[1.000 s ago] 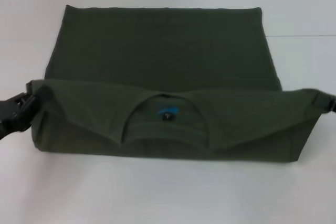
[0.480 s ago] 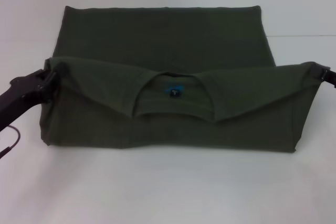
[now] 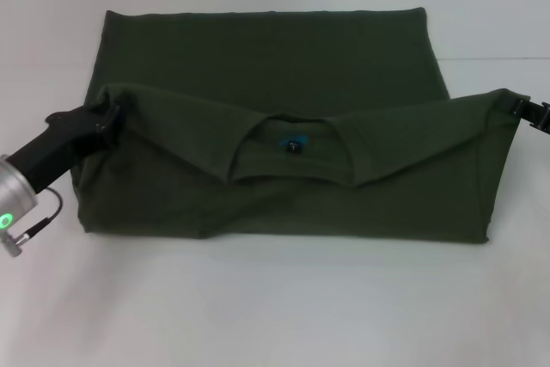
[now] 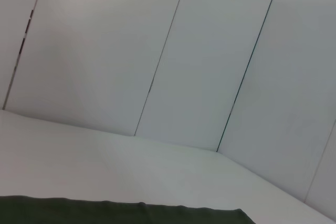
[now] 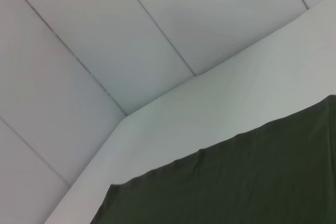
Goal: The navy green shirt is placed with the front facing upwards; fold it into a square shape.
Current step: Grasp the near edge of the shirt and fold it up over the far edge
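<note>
My left gripper is clamped on the navy green shirt at its left corner, my right gripper on the right corner. Shirt lies on the white table, collar edge lifted btwn both.

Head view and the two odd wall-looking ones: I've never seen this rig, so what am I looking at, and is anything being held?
It is a two-armed robot folding a navy green shirt on a white table. The wide picture comes from a camera on its head. The other two come from cameras on its wrists, tilted up at wall panels, with only an edge of the shirt showing. The left gripper and the right gripper each pinch one end of the collar-side edge, lifted above the cloth below. The collar with its blue label faces up.
</note>
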